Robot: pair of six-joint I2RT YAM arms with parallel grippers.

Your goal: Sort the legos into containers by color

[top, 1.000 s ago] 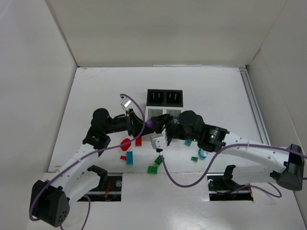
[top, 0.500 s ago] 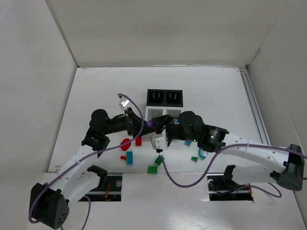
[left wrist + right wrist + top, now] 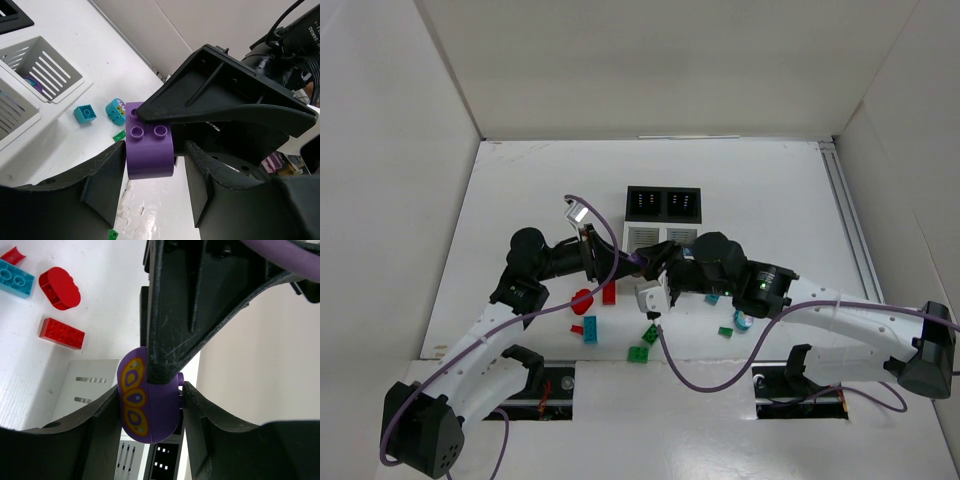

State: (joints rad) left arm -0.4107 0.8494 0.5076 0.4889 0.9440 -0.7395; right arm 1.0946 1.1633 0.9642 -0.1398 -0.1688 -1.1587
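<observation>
A purple lego with a yellow butterfly print hangs in the air between both grippers, just in front of the white slatted bins. My right gripper is shut on it, with its fingers pressing the printed side and the studs. My left gripper stands around the same piece. One of its fingers is at the piece and a gap shows at the other, so it is open. The black bins sit behind the white pair.
Loose on the table near the arms are a red oval, a red brick, a teal brick, green pieces, and teal pieces. One white bin holds a piece.
Both grippers stay together at the purple lego. The left arm has drawn back slightly to the left. The legos on the table have not moved.
</observation>
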